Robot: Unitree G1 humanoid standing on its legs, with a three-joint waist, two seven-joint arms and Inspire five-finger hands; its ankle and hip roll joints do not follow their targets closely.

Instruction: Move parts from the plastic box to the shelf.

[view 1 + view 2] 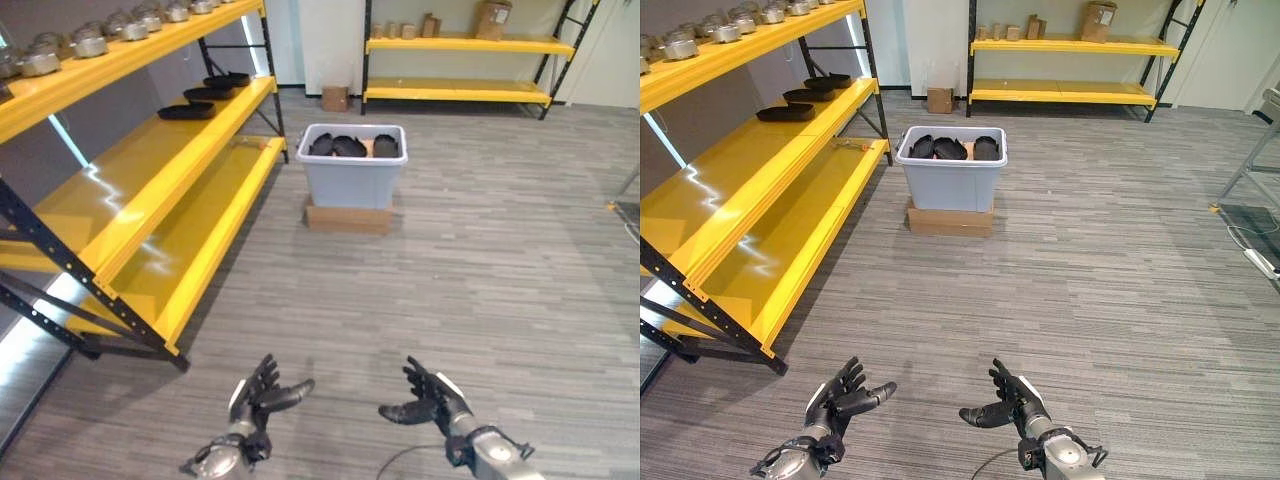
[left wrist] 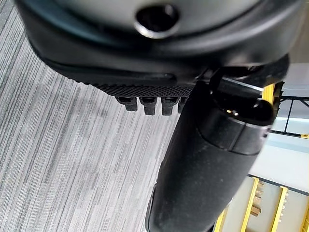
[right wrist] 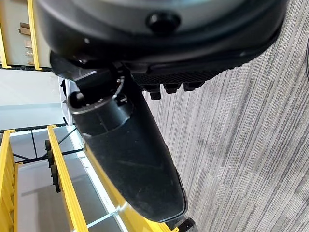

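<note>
Well apart: parts, hands.

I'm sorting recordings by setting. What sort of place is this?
Probably a storeroom or workshop stockroom: long yellow metal shelving racks hold rows of grey metal parts and flat black parts, and a grey plastic box of black parts stands on a cardboard box on grey carpet.
</note>
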